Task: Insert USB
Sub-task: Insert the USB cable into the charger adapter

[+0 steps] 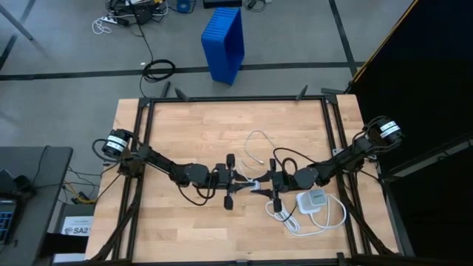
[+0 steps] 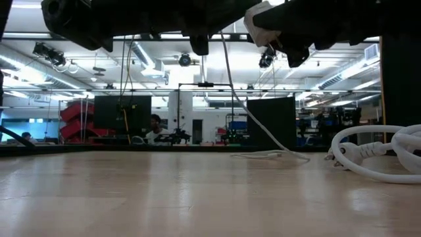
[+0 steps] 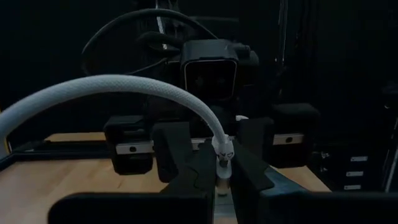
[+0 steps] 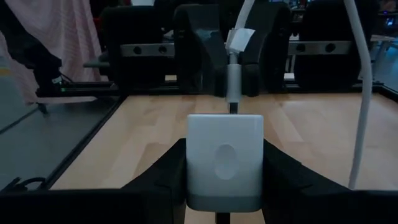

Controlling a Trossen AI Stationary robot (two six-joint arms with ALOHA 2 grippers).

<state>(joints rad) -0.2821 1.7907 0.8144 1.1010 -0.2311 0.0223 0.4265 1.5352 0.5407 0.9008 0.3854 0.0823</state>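
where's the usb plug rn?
Mid-table, above the surface: USB plug pinched in the left gripper, just short of the charger block held by the right gripper.

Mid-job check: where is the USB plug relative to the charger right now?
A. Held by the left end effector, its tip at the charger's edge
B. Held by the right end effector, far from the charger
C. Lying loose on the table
A: the left end effector grips the plug, whose tip meets the charger held by the right end effector.
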